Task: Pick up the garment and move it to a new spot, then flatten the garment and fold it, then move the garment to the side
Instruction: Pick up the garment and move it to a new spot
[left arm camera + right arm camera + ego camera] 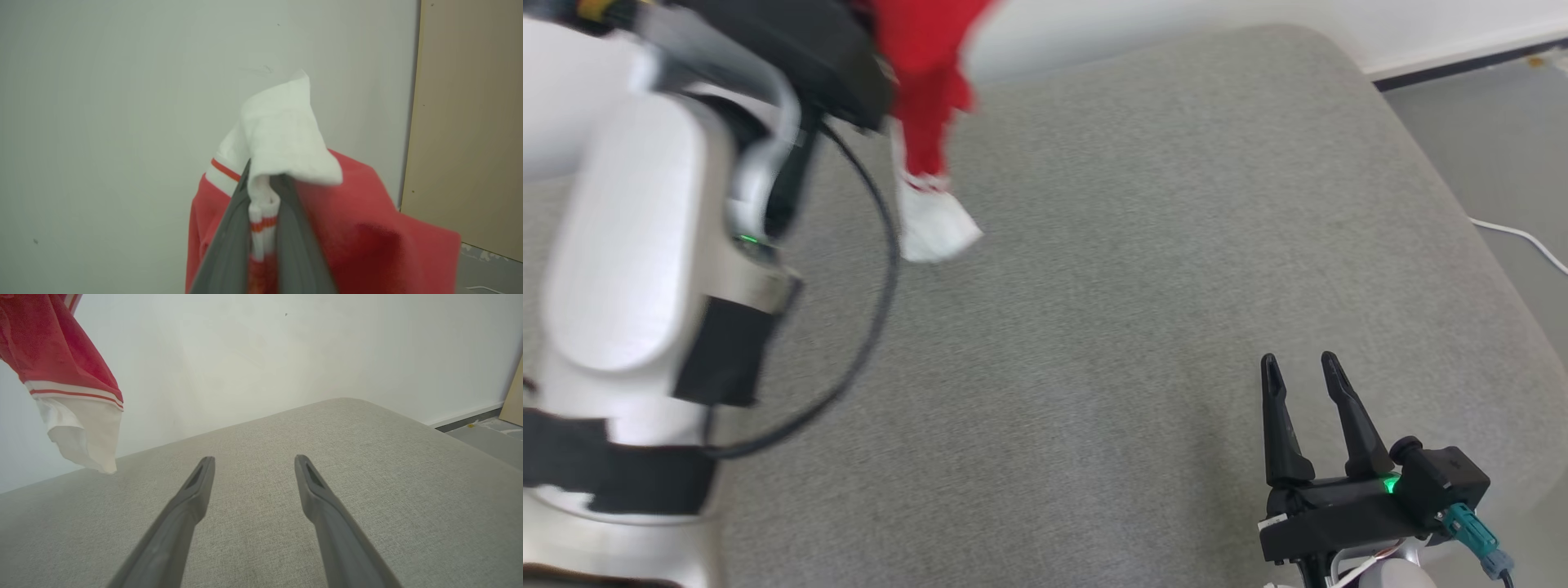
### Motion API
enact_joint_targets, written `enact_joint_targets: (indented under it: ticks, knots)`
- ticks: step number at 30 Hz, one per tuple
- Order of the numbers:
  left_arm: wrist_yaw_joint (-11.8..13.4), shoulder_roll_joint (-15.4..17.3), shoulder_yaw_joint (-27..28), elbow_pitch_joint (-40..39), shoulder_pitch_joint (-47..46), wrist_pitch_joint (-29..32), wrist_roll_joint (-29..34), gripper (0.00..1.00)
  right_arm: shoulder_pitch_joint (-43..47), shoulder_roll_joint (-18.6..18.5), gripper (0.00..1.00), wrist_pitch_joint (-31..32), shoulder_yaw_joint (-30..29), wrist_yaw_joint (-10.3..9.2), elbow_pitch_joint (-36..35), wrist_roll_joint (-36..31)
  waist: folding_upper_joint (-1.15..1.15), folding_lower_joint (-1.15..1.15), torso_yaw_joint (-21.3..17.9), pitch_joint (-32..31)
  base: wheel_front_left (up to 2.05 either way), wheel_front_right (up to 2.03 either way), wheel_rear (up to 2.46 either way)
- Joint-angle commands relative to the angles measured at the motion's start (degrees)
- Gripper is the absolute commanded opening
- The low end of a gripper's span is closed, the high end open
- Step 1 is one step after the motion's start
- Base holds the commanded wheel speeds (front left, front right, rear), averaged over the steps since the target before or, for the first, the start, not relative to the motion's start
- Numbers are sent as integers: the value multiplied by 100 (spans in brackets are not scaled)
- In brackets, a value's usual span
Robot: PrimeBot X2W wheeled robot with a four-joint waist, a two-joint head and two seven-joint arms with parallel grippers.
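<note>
A grey fabric pad (1143, 269) with rounded corners spans the scene, pale wall (286, 355) beyond its far edge, grey floor (1494, 147) to the right (a white cable (1521, 235) lies there). The left gripper (264, 181) is clamped on the red-and-white garment (927, 106), dangling over the pad's far left; the right gripper (1298, 363), near right, stands spread.

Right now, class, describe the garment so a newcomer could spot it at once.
Start at the wide grey cushioned surface. Above its far left side, the left end effector grips the garment, hanging in the air. It alone is red, with white red-striped trim.
</note>
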Motion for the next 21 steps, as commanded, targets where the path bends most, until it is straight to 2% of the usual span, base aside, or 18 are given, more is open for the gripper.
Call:
enact_joint_targets:
  ticks: [1, 8, 13, 21]
  knots:
    - [16, -161, -98, 66, 162, -16, -45, 0, 59, 15, 100, -6, 8, -12, 9, 37, 0, 0, -204, 40, 0, 0, 0]
    - [131, -595, -416, 315, 843, -267, -212, 0, 26, 14, 100, -6, -9, -12, 27, 113, 0, 0, -149, 225, 0, 0, 0]
    - [199, -648, -461, 665, 1431, -530, -315, 0, -45, 18, 100, -6, 10, -12, 38, 76, 0, 0, -29, 318, 0, 0, 0]
    - [181, -658, -519, 1875, 2368, -1049, -458, 0, -125, 14, 100, -6, 31, -12, 94, -96, 0, 0, 188, 277, 0, 0, 0]
